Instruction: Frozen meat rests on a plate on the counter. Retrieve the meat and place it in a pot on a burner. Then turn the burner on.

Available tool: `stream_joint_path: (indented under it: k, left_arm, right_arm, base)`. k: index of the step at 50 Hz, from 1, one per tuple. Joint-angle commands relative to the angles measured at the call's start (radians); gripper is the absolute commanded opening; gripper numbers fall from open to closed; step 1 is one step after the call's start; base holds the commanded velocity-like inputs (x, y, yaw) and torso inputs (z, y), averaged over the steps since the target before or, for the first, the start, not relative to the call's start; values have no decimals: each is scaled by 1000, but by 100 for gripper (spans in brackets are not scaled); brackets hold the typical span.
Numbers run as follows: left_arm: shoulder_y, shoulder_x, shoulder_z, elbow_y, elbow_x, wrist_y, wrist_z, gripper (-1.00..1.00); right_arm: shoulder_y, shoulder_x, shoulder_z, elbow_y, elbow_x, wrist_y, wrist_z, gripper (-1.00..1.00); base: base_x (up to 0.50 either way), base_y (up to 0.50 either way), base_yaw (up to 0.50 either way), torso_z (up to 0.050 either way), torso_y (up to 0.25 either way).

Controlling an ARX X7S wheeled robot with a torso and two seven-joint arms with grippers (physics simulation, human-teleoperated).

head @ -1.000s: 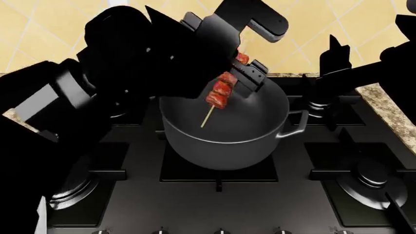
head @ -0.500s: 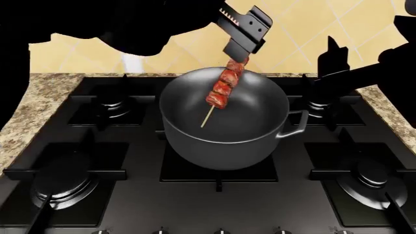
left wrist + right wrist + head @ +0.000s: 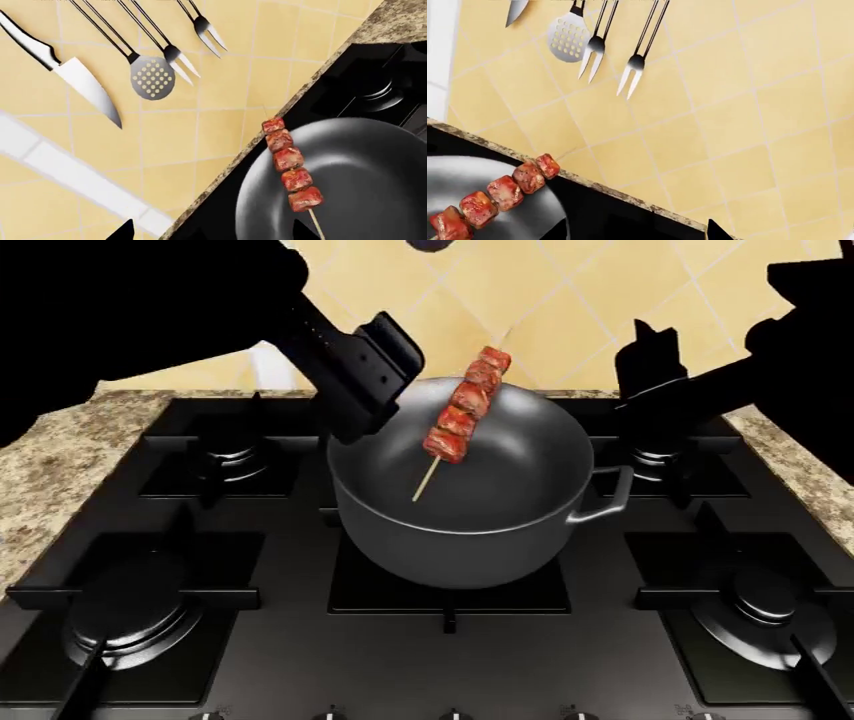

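Meat (image 3: 462,410) leaning in pot (image 3: 461,502), skewer tip down. Left gripper (image 3: 363,380) beside the pot, empty. Jaws' state on either arm: cannot tell.

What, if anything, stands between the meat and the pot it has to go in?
Nothing visible. The meat is already in the pot, leaning on its far rim with the skewer tip pointing down inside. The left hand is beside it, not touching.
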Motion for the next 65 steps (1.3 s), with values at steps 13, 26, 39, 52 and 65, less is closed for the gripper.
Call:
stream_joint_path:
  k: [13, 26, 39, 52, 65]
  left_arm:
    - [77, -177, -66, 150, -59, 17, 13, 100]
    - [106, -277, -151, 201, 9, -10, 121, 100]
    - [111, -360, -188, 236, 38, -28, 166, 100]
    - [133, -382, -201, 247, 69, -19, 201, 100]
    - [176, -392, -206, 261, 123, -7, 242, 100]
  right_arm:
    - [571, -137, -564, 272, 878, -136, 353, 100]
    - [654, -147, -748, 163, 1125, -252, 340, 100]
    - [706, -176, -908, 131, 1150, -297, 237, 100]
    - [671, -213, -874, 57, 1115, -467, 144, 100]
    - [605, -215, -908, -80, 1099, -597, 148, 100]
  base:
    - [0, 0, 0, 0, 0]
    - [0, 0, 0, 0, 0]
    - [0, 0, 0, 0, 0]
    - [0, 0, 0, 0, 0]
    - [0, 0, 0, 0, 0]
